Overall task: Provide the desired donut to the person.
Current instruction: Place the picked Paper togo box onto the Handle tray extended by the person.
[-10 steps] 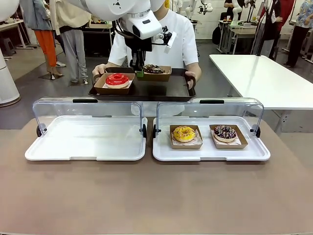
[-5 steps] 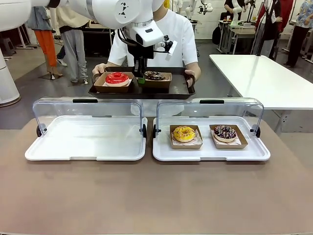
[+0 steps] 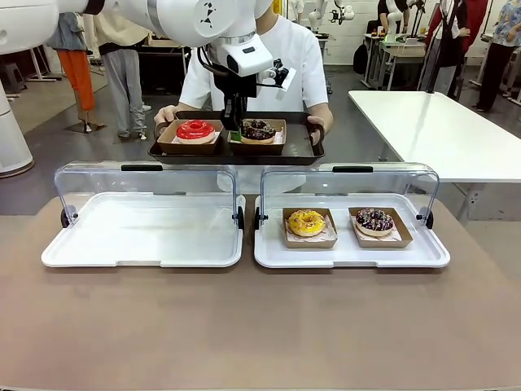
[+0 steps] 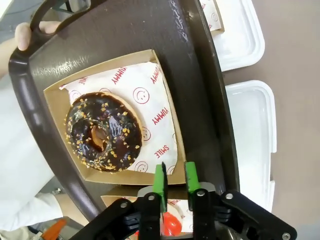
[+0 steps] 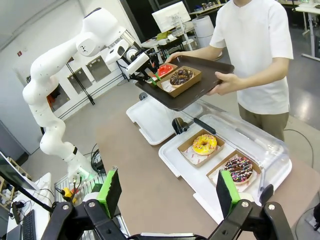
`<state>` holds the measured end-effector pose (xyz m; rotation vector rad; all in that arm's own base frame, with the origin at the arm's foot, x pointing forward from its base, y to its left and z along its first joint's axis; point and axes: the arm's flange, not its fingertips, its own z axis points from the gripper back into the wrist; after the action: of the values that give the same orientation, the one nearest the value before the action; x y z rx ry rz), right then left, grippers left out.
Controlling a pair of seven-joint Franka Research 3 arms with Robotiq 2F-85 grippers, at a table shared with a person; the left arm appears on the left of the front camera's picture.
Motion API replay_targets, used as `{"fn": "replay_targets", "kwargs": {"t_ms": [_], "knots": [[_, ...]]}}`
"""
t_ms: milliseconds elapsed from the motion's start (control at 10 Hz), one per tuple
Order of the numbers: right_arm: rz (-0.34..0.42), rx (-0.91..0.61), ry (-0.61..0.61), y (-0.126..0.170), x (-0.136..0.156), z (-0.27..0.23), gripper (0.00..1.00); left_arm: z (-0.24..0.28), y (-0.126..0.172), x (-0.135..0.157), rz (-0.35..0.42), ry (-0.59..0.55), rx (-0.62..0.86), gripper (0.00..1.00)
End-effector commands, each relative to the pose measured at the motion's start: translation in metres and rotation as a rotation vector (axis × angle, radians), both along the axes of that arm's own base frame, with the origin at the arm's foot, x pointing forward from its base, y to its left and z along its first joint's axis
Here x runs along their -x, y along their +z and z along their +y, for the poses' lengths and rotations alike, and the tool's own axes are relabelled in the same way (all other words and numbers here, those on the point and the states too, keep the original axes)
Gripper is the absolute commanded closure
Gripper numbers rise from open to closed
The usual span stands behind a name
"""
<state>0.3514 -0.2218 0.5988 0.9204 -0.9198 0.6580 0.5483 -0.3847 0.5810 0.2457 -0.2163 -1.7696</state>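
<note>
Front view, left to right: the left white tray (image 3: 98, 259) sits on the table (image 3: 260, 326) with its clear lid (image 3: 146, 181) flipped up at the back. Behind it the person (image 3: 297, 57) holds a dark serving tray (image 3: 236, 152) level over the table's far edge, one hand (image 3: 165, 115) on each end. On that tray, red donut (image 3: 195, 130) in its cardboard box on the left, chocolate donut (image 3: 258, 129) with orange sprinkles in its own box just beside it on the right. Left gripper (image 3: 232, 129) hangs over the gap between the two boxes; in the left wrist view the green pads (image 4: 160, 180) sit at the chocolate donut box's near edge, a wide gap between them, and they have let go of the cardboard rim. Right white tray (image 3: 273, 257) holds a yellow donut (image 3: 307, 221) and a dark sprinkled donut (image 3: 374, 219), each boxed, side by side, lid up as well. Right gripper (image 5: 170, 192) is spread wide in its own view, nothing between the fingers, well back from both white trays.
</note>
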Motion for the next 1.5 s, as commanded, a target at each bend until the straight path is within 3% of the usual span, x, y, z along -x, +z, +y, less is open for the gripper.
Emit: {"fn": "replay_targets", "kwargs": {"t_ms": [0, 200, 300, 800, 1100, 1200, 1400], "knots": [[-0.003, -0.005, 0.0, 0.001, -0.001, 0.001, 0.0, 0.001, 0.01, -0.002, 0.021, -0.017, 0.019, 0.0], [-0.003, -0.005, 0.0, 0.001, -0.001, 0.001, 0.0, 0.002, 0.015, 0.001, 0.019, -0.022, 0.027, 0.0], [-0.003, -0.005, 0.0, 0.001, -0.001, 0.001, 0.0, 0.003, 0.017, 0.002, 0.021, -0.024, 0.031, 0.48], [-0.003, -0.005, 0.0, 0.001, -0.001, 0.001, 0.0, -0.002, 0.023, 0.009, 0.097, -0.063, 0.031, 0.0], [-0.003, -0.005, 0.0, 0.001, -0.001, 0.001, 0.0, 0.002, 0.023, 0.02, 0.157, -0.066, 0.003, 0.0], [-0.003, -0.005, 0.0, 0.001, -0.001, 0.001, 0.0, 0.007, 0.025, 0.034, 0.181, -0.06, -0.007, 0.0], [-0.003, -0.005, 0.0, 0.001, -0.001, 0.001, 0.0, 0.035, 0.037, 0.088, 0.162, -0.092, -0.024, 0.0]]}}
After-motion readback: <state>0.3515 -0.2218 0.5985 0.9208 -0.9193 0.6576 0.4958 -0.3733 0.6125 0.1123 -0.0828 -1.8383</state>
